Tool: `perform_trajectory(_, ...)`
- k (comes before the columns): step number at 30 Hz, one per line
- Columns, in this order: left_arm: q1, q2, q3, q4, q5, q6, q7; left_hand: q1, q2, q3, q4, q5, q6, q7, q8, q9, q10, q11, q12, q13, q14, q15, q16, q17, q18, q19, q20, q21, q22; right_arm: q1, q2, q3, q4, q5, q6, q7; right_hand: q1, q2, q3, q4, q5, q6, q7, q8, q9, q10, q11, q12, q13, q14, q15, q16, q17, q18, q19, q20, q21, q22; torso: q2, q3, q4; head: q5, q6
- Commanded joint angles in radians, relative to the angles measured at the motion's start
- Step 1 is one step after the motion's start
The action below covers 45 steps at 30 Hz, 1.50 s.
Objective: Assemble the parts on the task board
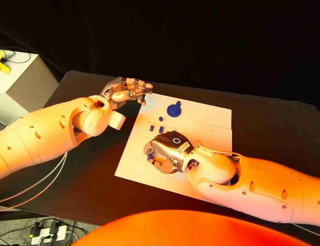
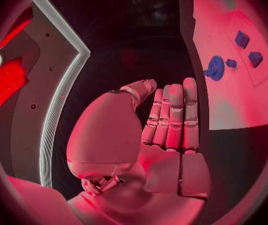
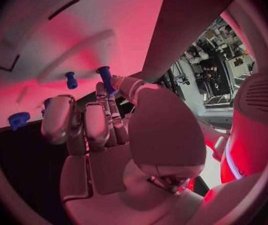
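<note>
Right hand [image 1: 169, 149] pinches a blue peg [image 3: 106, 78] mid-board; left hand [image 1: 126, 91], empty, hovers off its edge.

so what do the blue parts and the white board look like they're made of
The blue parts look like matte moulded or printed plastic: the colour is even and opaque, with no metallic glint. The task board looks like a thin, flat, rigid white sheet with a dull finish, probably plastic or coated board; a seam crosses it, and the pictures don't settle which. The right hand pinches one blue peg.
</note>
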Motion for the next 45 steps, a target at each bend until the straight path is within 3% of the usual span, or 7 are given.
perform_trajectory(1, 0.0, 0.001, 0.001, 0.003, 0.002, 0.016, 0.002, -0.009, 0.003, -0.002, 0.002, -0.005, -0.006, -0.002, 0.002, 0.001, -0.004, 0.0, 0.006, -0.001, -0.006, -0.002, -0.001, 0.0, -0.008, 0.009, 0.001, -0.006, -0.001, -0.003, 0.002, -0.002, -0.002, -0.003, -0.014, 0.027, -0.01, -0.019, -0.014, 0.001, -0.003, -0.018, 0.0, -0.013, -0.004, -0.038, 0.006, -0.004, -0.004, -0.009, 0.007, -0.019, -0.032, 0.025, -0.019, 0.002, -0.046, -0.036, 0.0, 0.0, -0.0007, 0.0, -0.001)
perform_trajectory(12, 0.0, -0.001, 0.001, 0.003, 0.001, 0.017, 0.001, -0.007, 0.004, -0.002, 0.003, -0.005, -0.007, -0.002, 0.004, 0.002, -0.005, 0.0, 0.007, -0.002, -0.007, -0.002, -0.001, 0.0, -0.008, 0.01, 0.001, -0.008, -0.003, -0.003, -0.008, -0.003, -0.004, -0.001, -0.027, 0.04, 0.044, 0.027, -0.255, 0.01, 0.006, -0.075, 0.002, -0.065, -0.026, -0.19, 0.02, 0.043, -0.006, -0.068, 0.018, -0.134, -0.203, 0.06, -0.079, 0.013, -0.276, -0.213, 0.0, 0.0008, -0.0015, 0.0, -0.001)
perform_trajectory(25, 0.0, -0.001, 0.001, 0.002, 0.001, 0.018, 0.001, -0.007, 0.004, -0.002, 0.003, -0.005, -0.007, -0.002, 0.004, 0.002, -0.005, 0.0, 0.007, -0.002, -0.007, -0.002, -0.001, 0.0, -0.008, 0.01, 0.001, -0.008, -0.003, -0.004, -0.056, -0.001, 0.027, 0.051, -0.114, 0.052, 0.201, 0.028, -0.514, 0.201, 0.026, -0.119, -0.017, -0.097, -0.039, -0.337, 0.039, 0.137, -0.005, -0.119, 0.034, -0.195, -0.307, 0.085, -0.113, 0.027, -0.474, -0.358, -0.001, 0.001, -0.0013, -0.015, 0.009)
perform_trajectory(33, -0.001, -0.006, 0.001, 0.002, 0.001, 0.018, 0.003, -0.007, 0.004, -0.002, 0.003, -0.005, -0.007, -0.002, 0.004, 0.002, -0.005, 0.0, 0.007, -0.002, -0.007, -0.002, -0.001, 0.0, -0.008, 0.01, 0.001, -0.008, -0.003, 0.05, -0.222, 0.02, 0.097, 0.472, -0.16, 0.139, 0.19, 0.08, -0.471, 0.196, 0.038, -0.056, 0.028, -0.067, -0.031, -0.113, 0.015, 0.251, 0.014, -0.083, 0.014, -0.178, -0.279, 0.075, -0.072, 0.009, -0.424, -0.315, -0.006, 0.001, -0.0097, -0.073, 0.033)
perform_trajectory(38, -0.007, -0.014, 0.001, 0.005, 0.002, 0.014, 0.004, -0.006, 0.004, -0.003, 0.004, -0.005, -0.008, -0.002, 0.006, 0.002, -0.006, 0.0, 0.009, -0.002, -0.007, -0.002, -0.001, 0.0, -0.008, 0.011, 0.001, -0.011, -0.005, 0.108, -0.351, 0.024, 0.129, 0.727, -0.095, 0.153, 0.137, 0.076, -0.439, 0.195, -0.012, 0.006, -0.012, -0.031, -0.023, 0.096, -0.034, 0.333, 0.072, -0.063, -0.022, -0.167, -0.254, 0.073, -0.055, -0.017, -0.402, -0.293, -0.011, 0.003, -0.0189, -0.107, 0.041)
perform_trajectory(41, -0.017, -0.019, 0.001, 0.01, 0.002, 0.012, 0.005, -0.006, 0.004, -0.003, 0.004, -0.005, -0.008, -0.003, 0.006, 0.002, -0.006, -0.001, 0.009, -0.002, -0.007, -0.002, -0.001, 0.0, -0.008, 0.011, 0.001, -0.011, -0.005, 0.129, -0.428, 0.024, 0.156, 0.821, -0.052, 0.13, 0.079, 0.059, -0.474, 0.18, -0.012, 0.029, -0.053, 0.014, 0.002, 0.167, -0.056, 0.893, 0.666, 0.023, -0.05, 0.027, 0.077, 0.04, 0.005, -0.044, -0.242, -0.162, -0.015, 0.0056, -0.0232, -0.131, 0.042)
perform_trajectory(45, -0.025, -0.021, 0.001, 0.014, 0.003, 0.011, 0.006, -0.006, 0.004, -0.003, 0.004, -0.005, -0.008, -0.003, 0.006, 0.002, -0.006, -0.001, 0.009, -0.002, -0.007, -0.002, -0.001, 0.0, -0.008, 0.011, 0.001, -0.011, -0.005, 0.142, -0.503, 0.024, 0.184, 0.87, 0.013, 0.068, -0.008, 0.107, -0.5, 0.193, 0.026, 0.038, -0.051, 0.077, 0.051, 0.289, -0.07, 1.364, 1.28, 0.071, -0.054, 0.173, 0.345, 0.013, 0.047, -0.046, -0.066, -0.013, -0.02, 0.0085, -0.0295, -0.151, 0.043)
